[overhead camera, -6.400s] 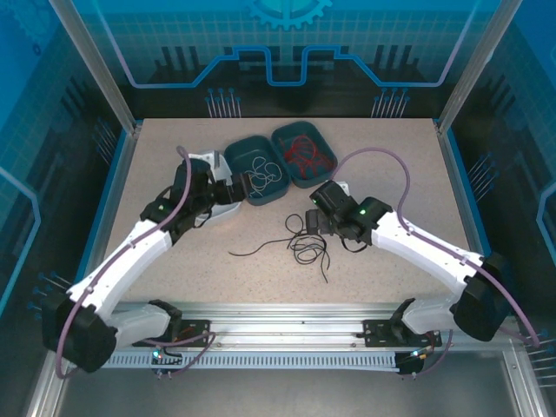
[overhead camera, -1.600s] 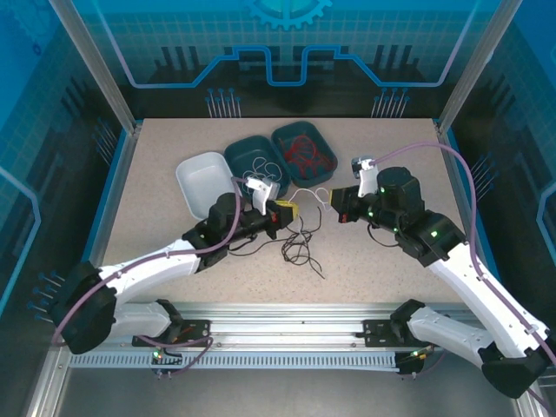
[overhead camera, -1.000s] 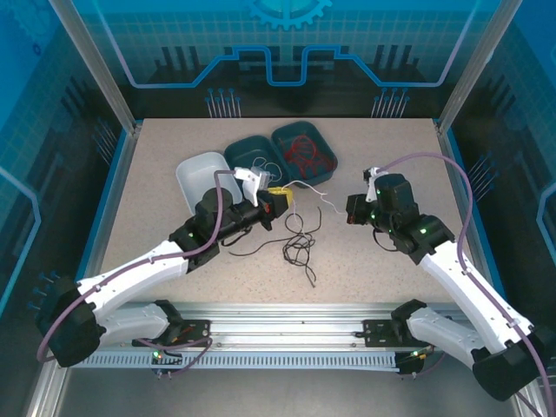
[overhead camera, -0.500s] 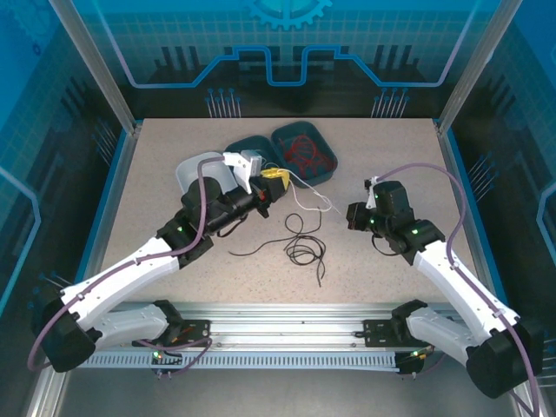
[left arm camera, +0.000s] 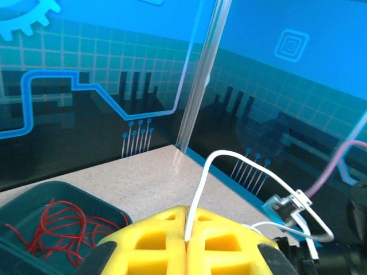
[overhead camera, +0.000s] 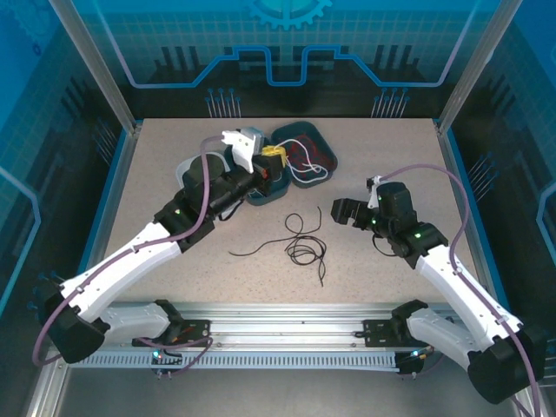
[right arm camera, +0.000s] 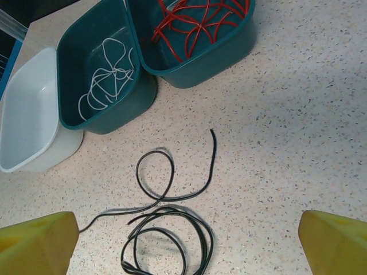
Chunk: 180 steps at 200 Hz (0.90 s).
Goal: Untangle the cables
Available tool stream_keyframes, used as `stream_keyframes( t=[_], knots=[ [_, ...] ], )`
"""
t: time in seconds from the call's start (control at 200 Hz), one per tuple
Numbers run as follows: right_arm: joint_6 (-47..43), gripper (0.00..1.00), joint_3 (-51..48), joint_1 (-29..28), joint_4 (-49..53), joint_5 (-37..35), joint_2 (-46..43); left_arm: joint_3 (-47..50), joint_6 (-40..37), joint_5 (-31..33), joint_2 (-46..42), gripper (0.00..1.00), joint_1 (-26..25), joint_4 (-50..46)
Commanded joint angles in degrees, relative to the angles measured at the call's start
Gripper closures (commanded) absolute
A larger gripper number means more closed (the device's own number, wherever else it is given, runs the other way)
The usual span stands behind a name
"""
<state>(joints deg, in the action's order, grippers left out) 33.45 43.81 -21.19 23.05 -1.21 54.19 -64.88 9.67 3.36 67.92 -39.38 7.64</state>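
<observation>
My left gripper (overhead camera: 276, 162) hovers over the teal bins, shut on a whitish-grey cable (overhead camera: 306, 165) whose free part droops over the right bin. In the left wrist view the yellow fingers (left arm camera: 155, 240) are pressed together on that cable (left arm camera: 198, 195), which arcs up and to the right. A few black cables (overhead camera: 300, 243) lie looped on the table's middle. My right gripper (overhead camera: 343, 211) stands open just right of them. In the right wrist view its gripper (right arm camera: 186, 243) has both yellow tips far apart over the black loops (right arm camera: 172, 226).
Whitish cables (right arm camera: 109, 77) lie in the left teal bin (right arm camera: 69, 46), and red cables (right arm camera: 198, 17) in the right teal bin (right arm camera: 235, 48). An empty white bin (right arm camera: 28, 114) stands to their left. Bare table lies right of the black cables.
The left gripper has lifted back over the bins with the whitish cable. The cable's free end has swung away from the right gripper, which has shifted only a little.
</observation>
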Motion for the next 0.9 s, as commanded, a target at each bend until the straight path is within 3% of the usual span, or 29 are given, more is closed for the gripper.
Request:
stream_keyframes(
  t=[0.0,0.45,0.896],
  knots=[
    [0.5,0.00,0.1,0.7,1.7,-2.0,-0.5,-3.6,-1.0,1.4,1.7,1.00,2.9,-3.1],
    [1.1,0.00,4.5,0.5,7.3,-5.9,1.8,-13.2,9.8,-3.9,16.3,1.00,17.5,-16.4],
    [1.7,0.00,6.1,-0.2,9.5,-8.9,1.9,-23.5,14.6,-13.2,36.6,1.00,26.7,-26.3]
  ],
)
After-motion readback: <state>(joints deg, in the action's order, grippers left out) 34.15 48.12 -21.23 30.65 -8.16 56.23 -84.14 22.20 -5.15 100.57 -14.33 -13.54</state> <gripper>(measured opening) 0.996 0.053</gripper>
